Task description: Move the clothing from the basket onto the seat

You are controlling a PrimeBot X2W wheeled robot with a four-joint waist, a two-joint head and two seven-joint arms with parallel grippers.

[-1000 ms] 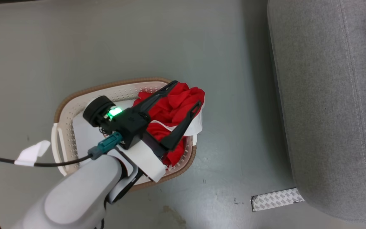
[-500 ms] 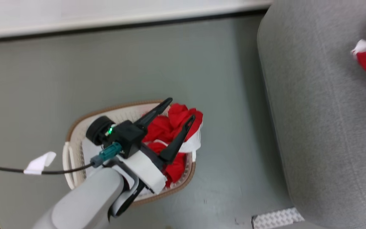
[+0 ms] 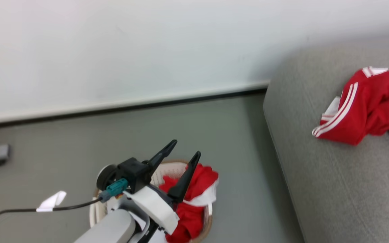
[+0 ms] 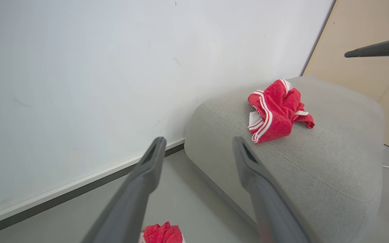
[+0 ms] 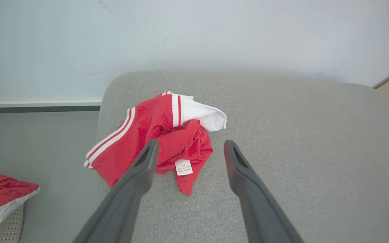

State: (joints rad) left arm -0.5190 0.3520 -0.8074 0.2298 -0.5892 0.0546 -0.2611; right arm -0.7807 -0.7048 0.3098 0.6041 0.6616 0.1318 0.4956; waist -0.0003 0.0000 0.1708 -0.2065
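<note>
Right tool (image 5: 191, 143) spread wide, empty, near clothing (image 5: 137, 135) on seat (image 5: 299, 152), left tool (image 3: 186, 147) spread, empty, above basket (image 3: 94, 211)

The sofa (image 3: 333, 189) is covered in light-grey woven cloth, matt and slightly coarse. On the sofa, the red garment (image 3: 366, 111) is soft, matt cloth, crumpled, with white stripe trim and a small white sewn-in label (image 5: 183, 167). Beside the sofa, the basket (image 3: 163, 170) is cream perforated plastic with a tan rim. The clothing (image 3: 191, 206) in it is the same soft red and white cloth. The left gripper (image 3: 186, 148) and the right gripper (image 5: 191, 144) have dark, matt plastic fingers. The forearm shell (image 3: 110, 229) is smooth pale-grey plastic with a light sheen. The floor (image 3: 214, 128) is smooth, grey and faintly glossy. The wall (image 3: 113, 50) is smooth, matt white.
</note>
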